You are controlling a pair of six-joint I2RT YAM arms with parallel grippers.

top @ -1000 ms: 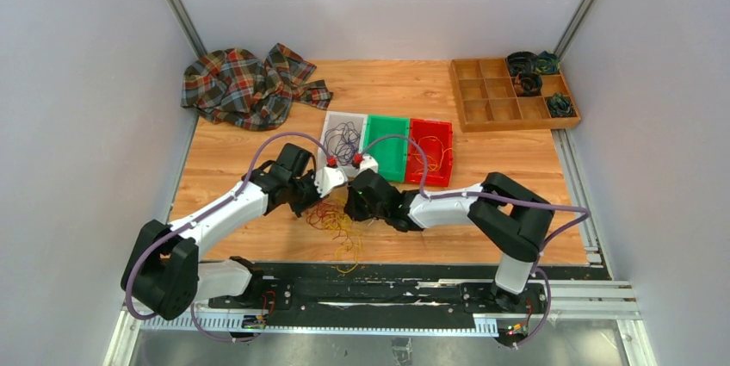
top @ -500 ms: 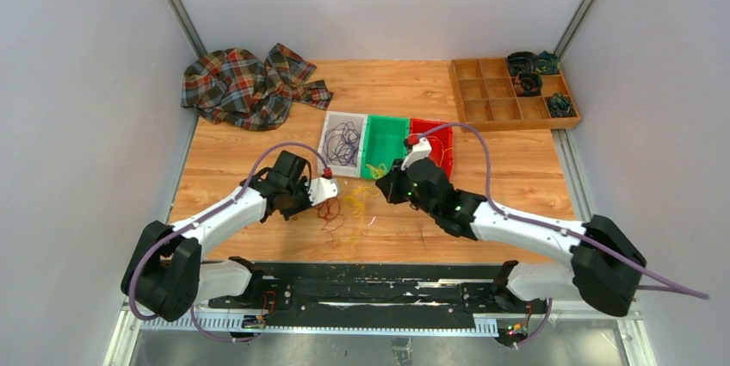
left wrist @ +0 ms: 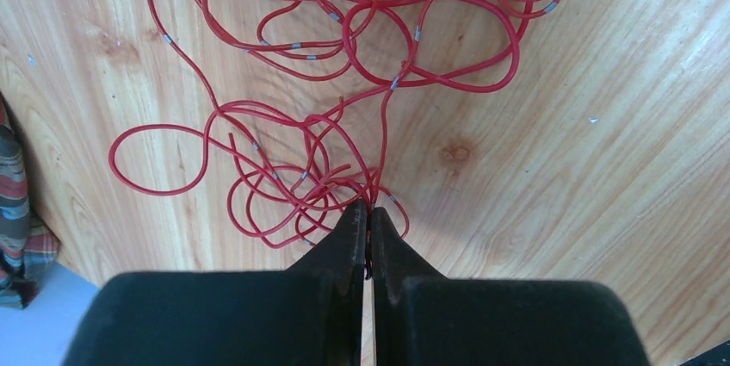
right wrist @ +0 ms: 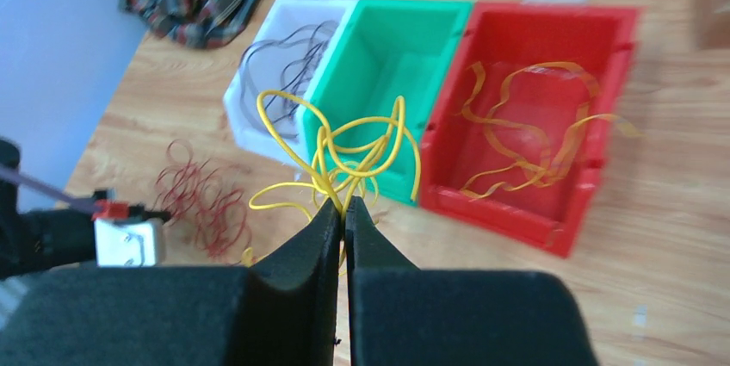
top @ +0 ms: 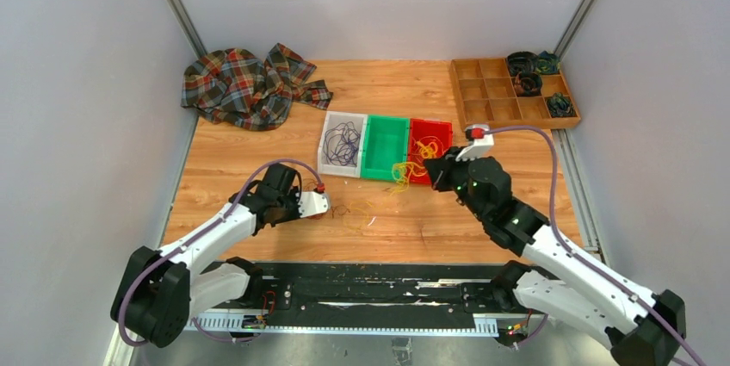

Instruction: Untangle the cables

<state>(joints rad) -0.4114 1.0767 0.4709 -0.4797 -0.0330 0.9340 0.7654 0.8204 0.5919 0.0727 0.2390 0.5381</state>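
Note:
My left gripper point(top: 321, 207) is shut on the dark red cable point(top: 337, 210), which lies in loose loops on the wooden table; in the left wrist view the loops point(left wrist: 379, 30) spread out ahead of the gripper point(left wrist: 368, 211). My right gripper point(top: 432, 173) is shut on a bunch of yellow cable point(top: 403, 172) and holds it above the table by the red bin. In the right wrist view the gripper point(right wrist: 343, 202) pinches the yellow loops point(right wrist: 344, 146). A purple cable point(top: 343, 138) lies in the white bin point(top: 344, 114). A thin yellow strand point(top: 361, 207) lies on the table.
A red bin point(top: 442, 127) right of the green one holds yellow cable point(top: 428, 149). A plaid cloth point(top: 245, 86) lies at the back left. A wooden compartment tray point(top: 499, 99) with dark coils point(top: 527, 65) stands at the back right.
The right gripper has swung right and back with the yellow cable, pulling it out of the tangle toward the bins. The left gripper has drawn the dark red cable leftward.

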